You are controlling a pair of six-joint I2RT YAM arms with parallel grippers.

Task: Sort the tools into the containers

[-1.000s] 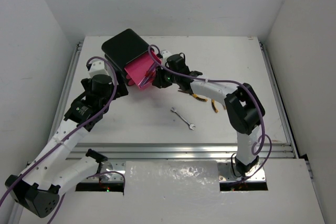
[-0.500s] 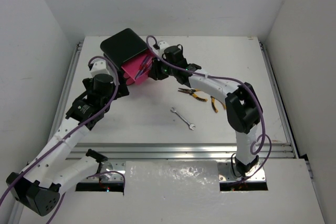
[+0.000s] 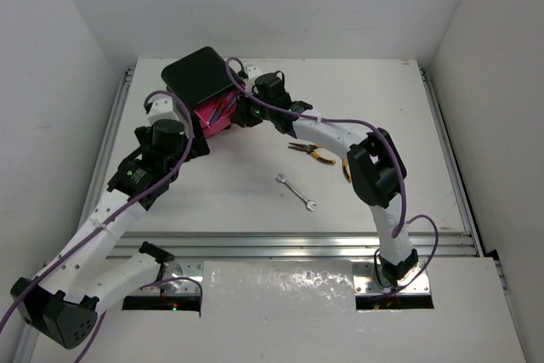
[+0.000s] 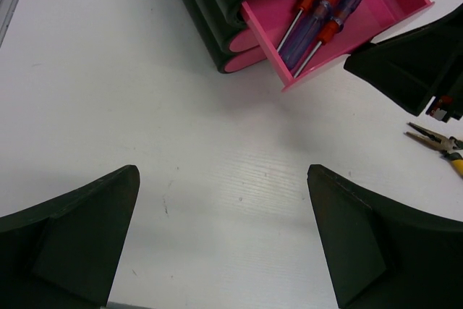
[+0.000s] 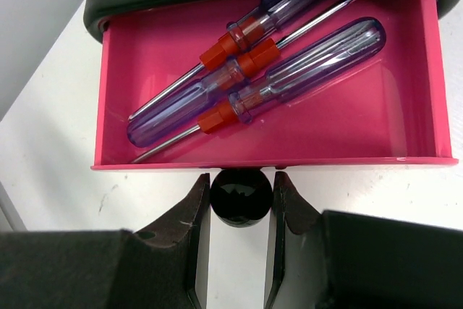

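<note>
The top magenta drawer (image 5: 289, 135) stands partly open in the black box (image 3: 200, 74). It holds three red-and-blue screwdrivers (image 5: 253, 77), also seen in the left wrist view (image 4: 325, 12). My right gripper (image 5: 241, 200) is shut on the drawer's black knob (image 5: 241, 197); from above it sits at the drawer front (image 3: 240, 114). My left gripper (image 4: 224, 229) is open and empty over bare table, in front of the box. Yellow-and-black pliers (image 3: 312, 153) and a silver wrench (image 3: 297, 191) lie on the table. A second pair of pliers (image 3: 346, 169) is mostly hidden by the right arm.
Two lower pink drawers (image 4: 242, 52) are shut in the box. The white table has raised rails on its left side (image 3: 119, 116) and right side (image 3: 442, 142). The right arm (image 3: 340, 135) stretches across the table's middle to the box.
My right gripper has moved up and left with the knob, sliding the top drawer farther into the box. The pliers now show more. The left arm has barely moved.
</note>
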